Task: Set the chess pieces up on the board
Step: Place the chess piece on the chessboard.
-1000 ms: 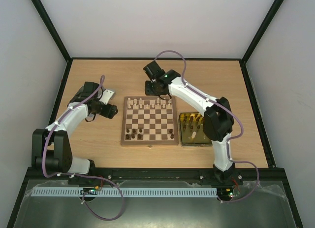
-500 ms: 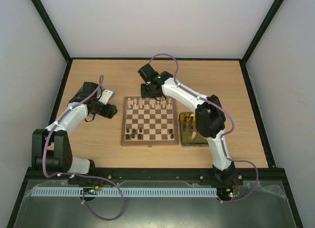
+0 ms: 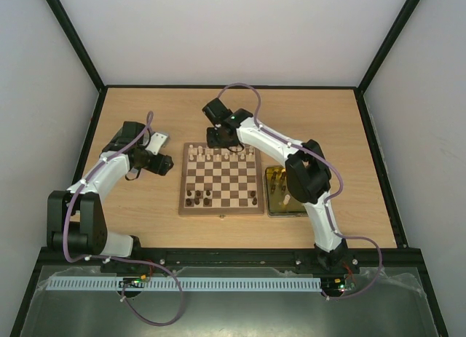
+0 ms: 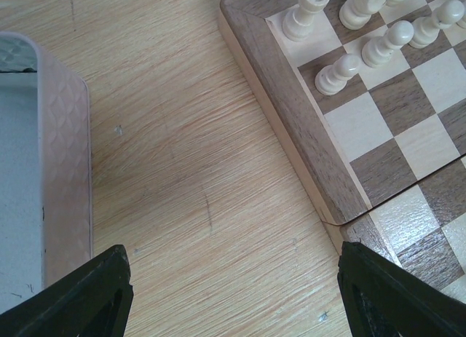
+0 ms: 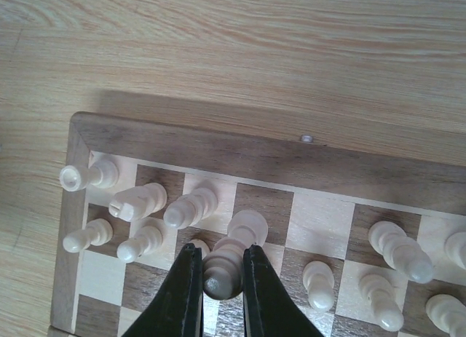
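The board (image 3: 220, 181) lies mid-table, cream chess pieces (image 3: 218, 155) along its far rows and a few dark ones (image 3: 195, 199) near its front. My right gripper (image 5: 222, 271) is shut on a cream piece (image 5: 231, 255), whose base hangs at a dark back-row square left of centre. Other cream pieces (image 5: 191, 207) stand close on its left. From above, the right gripper (image 3: 218, 138) is over the board's far-left part. My left gripper (image 4: 234, 286) is open over bare table beside the board's rim (image 4: 284, 111), holding nothing. Seen from above, the left gripper (image 3: 169, 164) is just left of the board.
A yellow-lined tin (image 3: 285, 191) with dark and cream pieces sits right of the board, under the right arm. The silver lid (image 4: 44, 169) lies left of the left gripper. Cream pawns (image 4: 338, 71) stand near the board's corner.
My right gripper has moved left along the board's far edge, carrying the cream piece. The left arm has not moved.
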You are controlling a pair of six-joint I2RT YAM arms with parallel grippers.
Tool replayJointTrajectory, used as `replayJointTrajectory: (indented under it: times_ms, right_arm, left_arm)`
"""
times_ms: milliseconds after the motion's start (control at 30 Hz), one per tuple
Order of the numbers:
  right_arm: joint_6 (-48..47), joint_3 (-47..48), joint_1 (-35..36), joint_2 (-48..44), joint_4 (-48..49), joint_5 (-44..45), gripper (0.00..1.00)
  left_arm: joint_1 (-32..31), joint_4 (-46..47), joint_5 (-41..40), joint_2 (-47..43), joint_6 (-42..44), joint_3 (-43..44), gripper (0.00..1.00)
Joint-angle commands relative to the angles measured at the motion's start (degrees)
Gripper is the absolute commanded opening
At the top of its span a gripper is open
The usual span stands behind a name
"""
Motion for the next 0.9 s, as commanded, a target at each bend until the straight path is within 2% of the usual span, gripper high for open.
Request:
replayJointTrajectory:
  times_ms: [0,767,867]
  right_arm:
    - [-0.73,-0.62,0.31,1.98,0.94,0.71,0.02]
    - [-0.61,-1.45,0.27,3.42,1.96,1.27,0.02]
    - [-0.59,-1.49,0.26,3.40,1.88,1.23,0.09]
  left_arm:
    - [0.35,0.30,0.87,-1.21,-0.18,-0.57,0.78]
    - [0.52,0.39,0.74,-1.15,-0.20,-0.78,0.78]
    - [0.52,0.31,0.84,-1.08,-0.16,-0.69,0.78]
